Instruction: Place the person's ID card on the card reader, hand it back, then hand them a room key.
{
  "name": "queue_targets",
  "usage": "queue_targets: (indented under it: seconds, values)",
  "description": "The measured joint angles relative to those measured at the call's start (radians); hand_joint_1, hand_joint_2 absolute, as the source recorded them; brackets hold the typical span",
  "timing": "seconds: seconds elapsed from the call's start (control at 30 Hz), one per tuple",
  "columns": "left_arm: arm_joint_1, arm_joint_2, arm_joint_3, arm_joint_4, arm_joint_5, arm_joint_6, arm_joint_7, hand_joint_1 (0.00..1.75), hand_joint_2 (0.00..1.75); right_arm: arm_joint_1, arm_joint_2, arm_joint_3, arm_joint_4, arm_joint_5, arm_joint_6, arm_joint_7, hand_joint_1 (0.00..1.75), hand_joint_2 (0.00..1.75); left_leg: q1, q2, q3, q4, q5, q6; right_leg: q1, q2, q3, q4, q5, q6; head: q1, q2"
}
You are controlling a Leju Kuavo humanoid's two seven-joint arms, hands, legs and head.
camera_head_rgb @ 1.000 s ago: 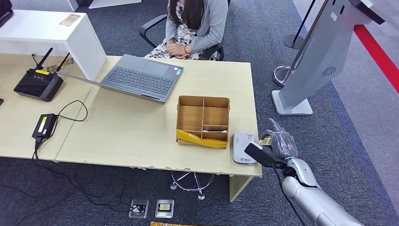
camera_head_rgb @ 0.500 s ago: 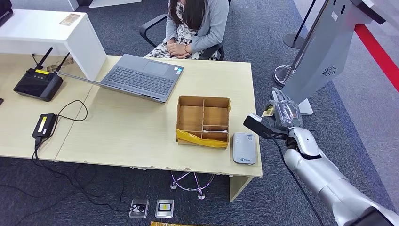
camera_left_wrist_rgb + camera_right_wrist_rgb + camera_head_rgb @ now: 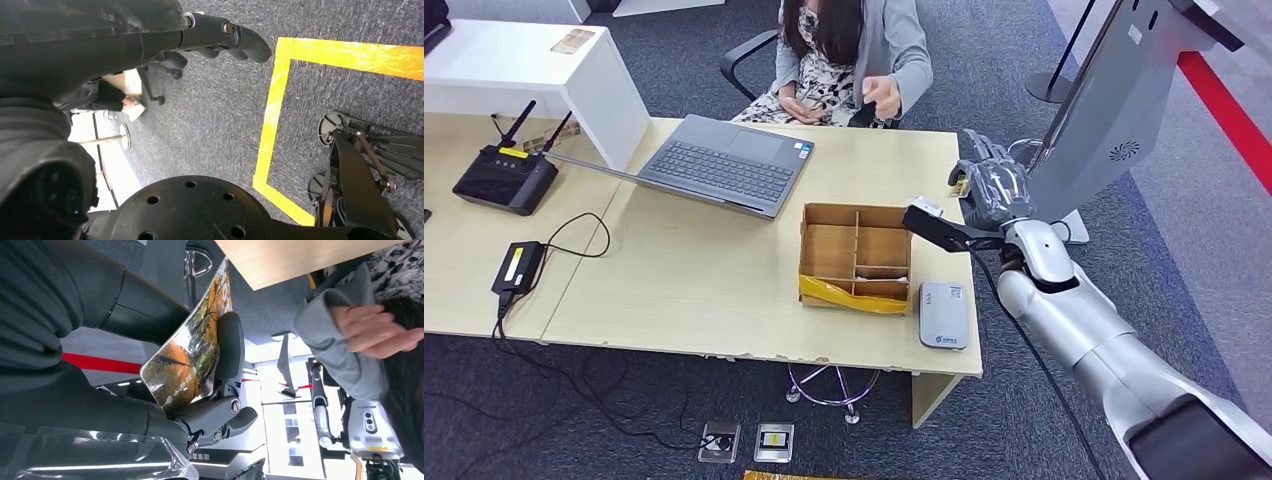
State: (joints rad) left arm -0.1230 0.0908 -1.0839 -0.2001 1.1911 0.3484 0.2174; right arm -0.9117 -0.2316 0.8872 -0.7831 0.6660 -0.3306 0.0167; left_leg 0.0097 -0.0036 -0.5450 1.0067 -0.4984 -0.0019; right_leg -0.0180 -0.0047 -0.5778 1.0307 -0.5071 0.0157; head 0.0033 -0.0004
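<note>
- Head view: the right hand [image 3: 992, 187] is held raised over the far right corner of the desk [image 3: 724, 270], with the ID card [image 3: 961, 186] pinched at its fingertips. The card reader [image 3: 944, 314] lies bare on the near right part of the desk, just beside the compartmented cardboard box [image 3: 856, 256]. Across the desk, the person's hand [image 3: 882, 96] is lifted toward the robot but is well apart from the card. The hand-back step is judged to be in hand.
- Left wrist view: the left hand [image 3: 220, 37] is seen hanging over grey carpet and yellow floor tape [image 3: 280, 90]. Its dark fingers are open, and nothing can be made out in them.
- Right wrist view: the ID card [image 3: 192, 347], printed with an autumn scene, is clamped between the thick thumb and a dark finger [image 3: 228, 347]. The person's hand [image 3: 372, 332] is seen beyond the desk edge, not touching the card.
- Next move, as judged: the card would need to be carried the rest of the way to the person's hand and released only once it is gripped there. A room key would then have to be picked up; no key can be told apart in the box.
</note>
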Motion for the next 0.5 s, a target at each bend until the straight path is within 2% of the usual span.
queue_targets:
  seconds: [0.5]
  values:
    - [0.000,0.017,-0.010,0.000,-0.013,-0.027,-0.006,0.00,0.00,-0.001,0.042,0.003,0.042,0.035,-0.024,0.016,1.75,1.75,0.000,0.000,0.000,0.000,0.000,0.000,0.000,0.000,0.000,0.000,0.000,0.000,0.000,0.000]
